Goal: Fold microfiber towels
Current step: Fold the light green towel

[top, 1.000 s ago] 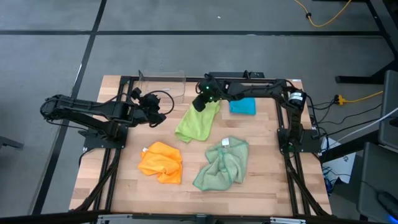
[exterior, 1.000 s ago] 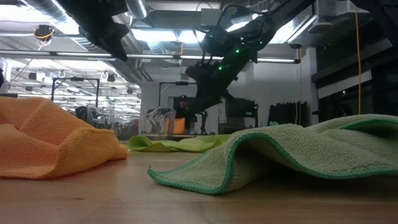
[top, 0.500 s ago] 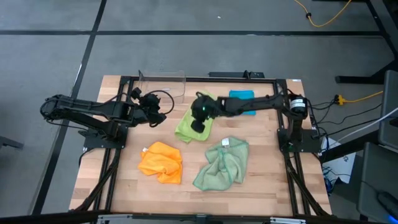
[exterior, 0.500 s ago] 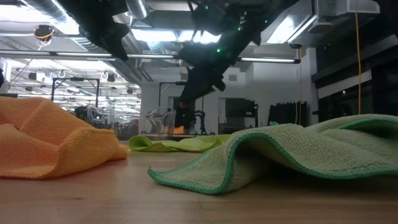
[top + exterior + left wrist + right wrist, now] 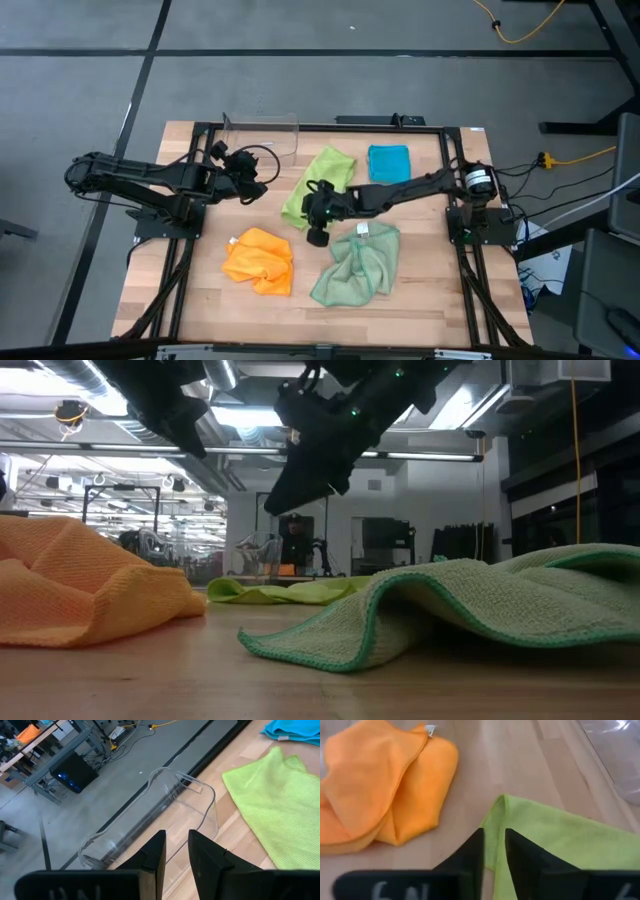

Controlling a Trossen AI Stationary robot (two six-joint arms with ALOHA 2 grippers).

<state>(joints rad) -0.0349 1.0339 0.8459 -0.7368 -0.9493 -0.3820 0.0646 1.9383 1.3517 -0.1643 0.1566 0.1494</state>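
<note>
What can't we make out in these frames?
- Sage towel, high view: crumpled, so its underside folds are hidden.
- Lime towel, high view: near corner is covered by the right gripper.
- Teal towel, left wrist view: cut off by the picture's edge.
- Orange towel, low view: cut off at the edge.

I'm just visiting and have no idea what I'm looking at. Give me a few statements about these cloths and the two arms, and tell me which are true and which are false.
1. Four cloths lie on the table. True: the lime green towel, the teal blue towel, the orange towel and the pale sage green towel.
2. The right gripper is over the near end of the lime green towel. True.
3. The orange towel is folded into a neat square. False: it lies crumpled.
4. The left gripper holds the teal blue towel. False: it holds nothing and points toward the clear plastic bin.
5. The teal blue towel is inside the bin. False: it lies on the table, beside the lime green towel.
</note>
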